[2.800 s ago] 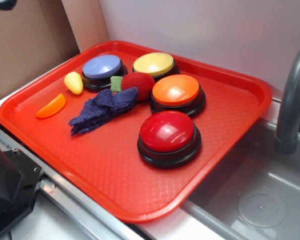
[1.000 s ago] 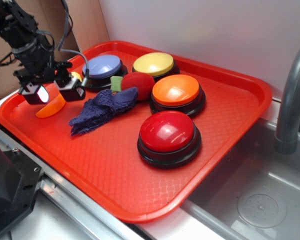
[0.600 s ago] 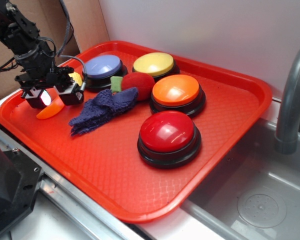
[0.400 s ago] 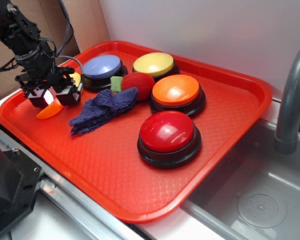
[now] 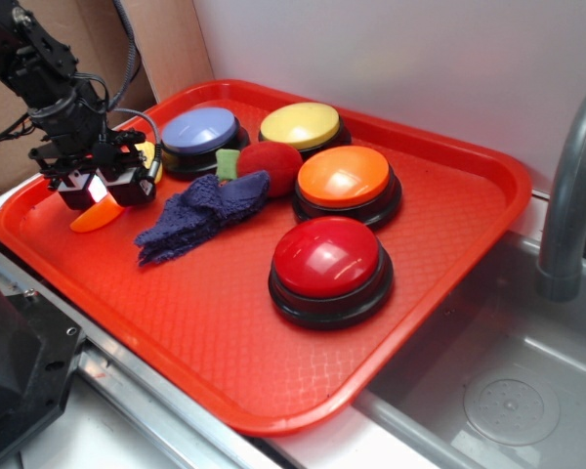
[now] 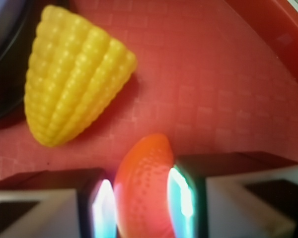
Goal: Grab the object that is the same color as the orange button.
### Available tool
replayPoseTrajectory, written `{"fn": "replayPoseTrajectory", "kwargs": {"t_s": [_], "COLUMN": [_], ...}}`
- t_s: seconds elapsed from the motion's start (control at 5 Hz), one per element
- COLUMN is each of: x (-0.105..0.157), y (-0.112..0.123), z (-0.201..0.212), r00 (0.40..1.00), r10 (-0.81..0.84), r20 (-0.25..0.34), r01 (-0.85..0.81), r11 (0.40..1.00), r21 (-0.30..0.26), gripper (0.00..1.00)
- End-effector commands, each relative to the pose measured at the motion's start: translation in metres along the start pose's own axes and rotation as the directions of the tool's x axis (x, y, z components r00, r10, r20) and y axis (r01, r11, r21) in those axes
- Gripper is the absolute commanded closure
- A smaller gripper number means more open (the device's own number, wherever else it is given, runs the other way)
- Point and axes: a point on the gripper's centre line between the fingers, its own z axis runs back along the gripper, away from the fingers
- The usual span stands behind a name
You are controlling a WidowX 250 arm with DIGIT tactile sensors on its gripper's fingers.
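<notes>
Gripper [image 5: 100,188] pinching orange wedge [image 6: 141,191] between both jaws, sitting near left corner of red tray [image 5: 449,244]; yellow corn toy [image 6: 72,77] lying just beside; no readable writing showing.

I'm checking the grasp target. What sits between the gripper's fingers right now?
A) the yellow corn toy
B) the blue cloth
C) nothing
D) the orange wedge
D: in the wrist view the orange wedge sits between the two fingers of the gripper, while the corn toy lies apart, beyond them.

Glossy domed orange button [image 5: 343,177], dimpled plastic orange wedge [image 6: 141,191], ridged corn toy [image 6: 72,75], knitted cloth [image 5: 200,214], textured plastic tray [image 5: 225,332]
</notes>
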Motion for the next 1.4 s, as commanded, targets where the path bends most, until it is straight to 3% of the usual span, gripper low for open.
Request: {"fn": "replayPoseTrajectory", "kwargs": {"t_s": [0.0,0.2,0.6,1.2], "x": [0.003,0.004,-0.013,-0.057], "y": [-0.005,-0.015,-0.047,-0.113], "z": [0.034,0.058,0.111,0.170], "r00": [1.000,1.000,0.994,0.935], "r10": [0.019,0.019,-0.097,-0.333], "r20": [0.010,0.015,-0.056,-0.124], "r01": [-0.019,-0.019,0.096,0.329], "r11": [1.000,1.000,0.995,0.943], "r21": [0.024,0.016,-0.013,-0.056], "gripper": [1.00,1.00,1.00,1.00]}}
